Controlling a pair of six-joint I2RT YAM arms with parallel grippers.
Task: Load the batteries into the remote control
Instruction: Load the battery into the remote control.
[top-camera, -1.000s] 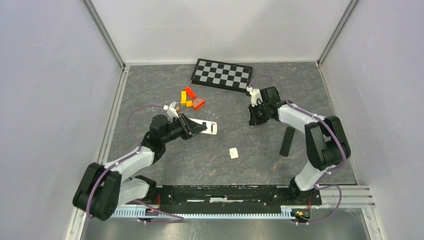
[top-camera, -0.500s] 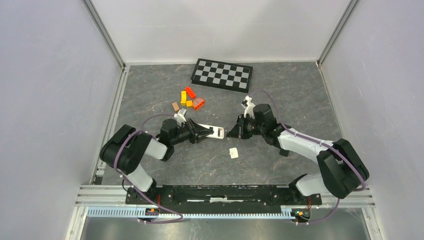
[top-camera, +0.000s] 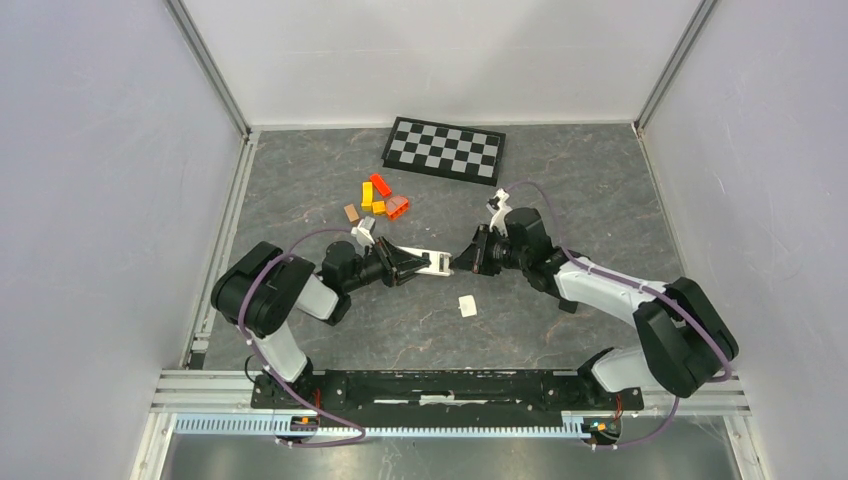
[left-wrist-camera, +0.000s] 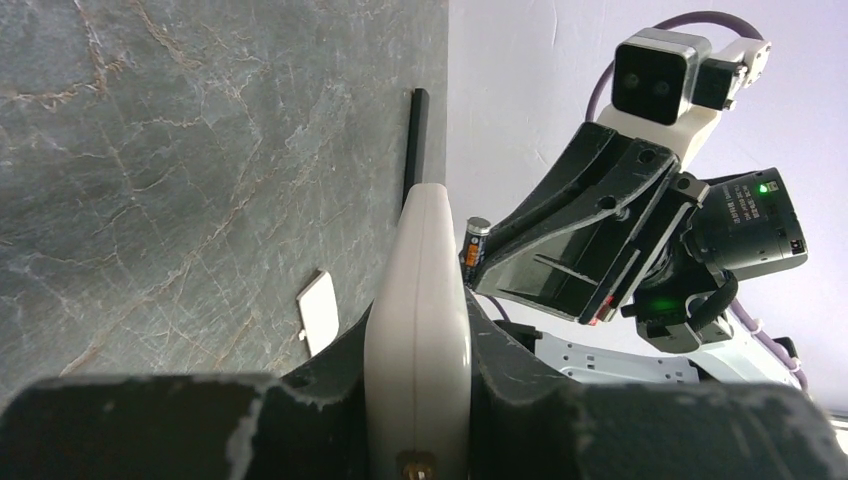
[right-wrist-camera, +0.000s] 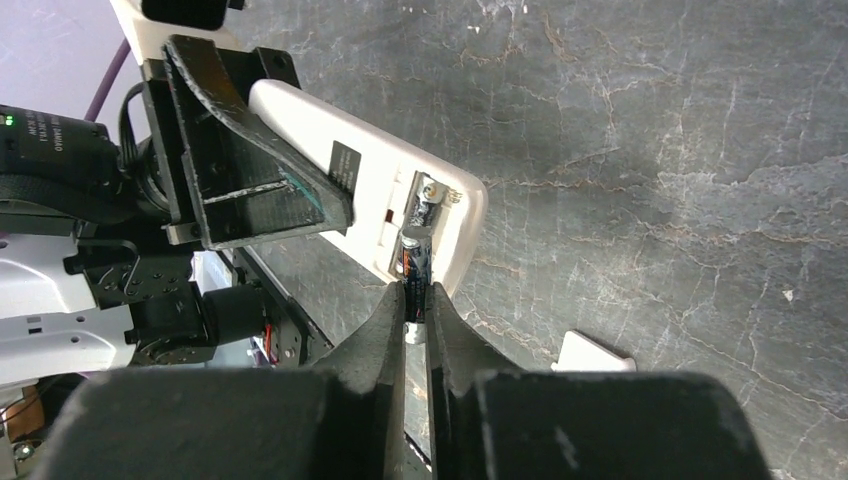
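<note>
Left gripper (top-camera: 408, 265) clamps the white remote control (top-camera: 432, 263) edge-on, with its open battery compartment facing the right gripper (top-camera: 463, 264), whose fingers pinch a dark battery (right-wrist-camera: 414, 262), tip at the empty slot, just beside a second battery (right-wrist-camera: 426, 200) already seated there

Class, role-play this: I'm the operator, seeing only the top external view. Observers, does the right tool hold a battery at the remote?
Observer: Yes. The right wrist view shows a battery pinched in the right tool, its end at the remote's open bay.
Operator: Is that bay empty?
Observer: No, a second battery already lies inside.
Operator: How is the remote held?
Observer: The left tool clamps its two broad faces.
</note>
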